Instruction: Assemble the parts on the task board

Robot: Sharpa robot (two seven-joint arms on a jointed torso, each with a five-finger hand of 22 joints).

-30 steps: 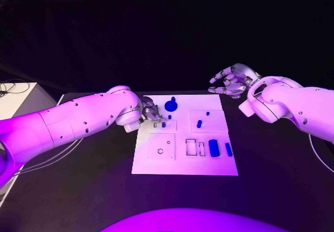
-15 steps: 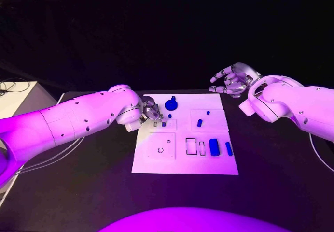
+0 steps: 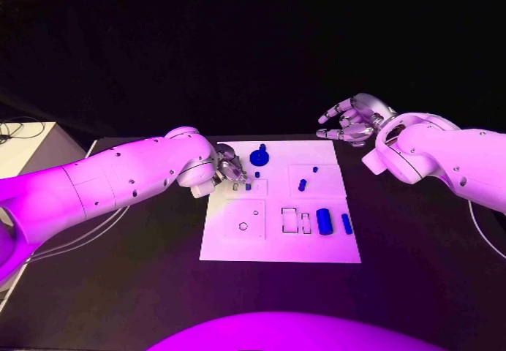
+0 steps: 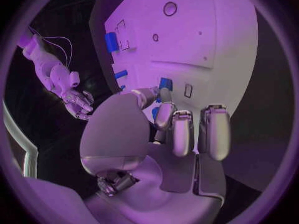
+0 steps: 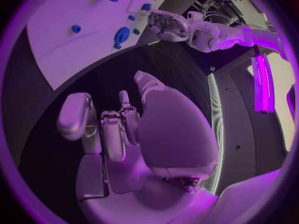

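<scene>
Room lies free along the near edge of the white flat task board (image 3: 279,245) on the black bench (image 3: 422,256). Left hand (image 3: 230,170) fingers (image 4: 165,113) pinch a small blue part (image 4: 165,83) at the board's far-left corner. Right hand (image 3: 353,121) hovers beyond the far-right corner, fingers apart, holding nothing.

Both arms, the left arm (image 3: 116,183) and the right arm (image 3: 448,164), are smooth, rounded white shells dotted with small dark screw holes. Each ends in a silver robot hand, left (image 3: 230,170) and right (image 3: 351,121), with jointed metal fingers and pale padded fingertips (image 4: 213,134). Thin cables (image 3: 79,238) trail beside the left arm.
</scene>
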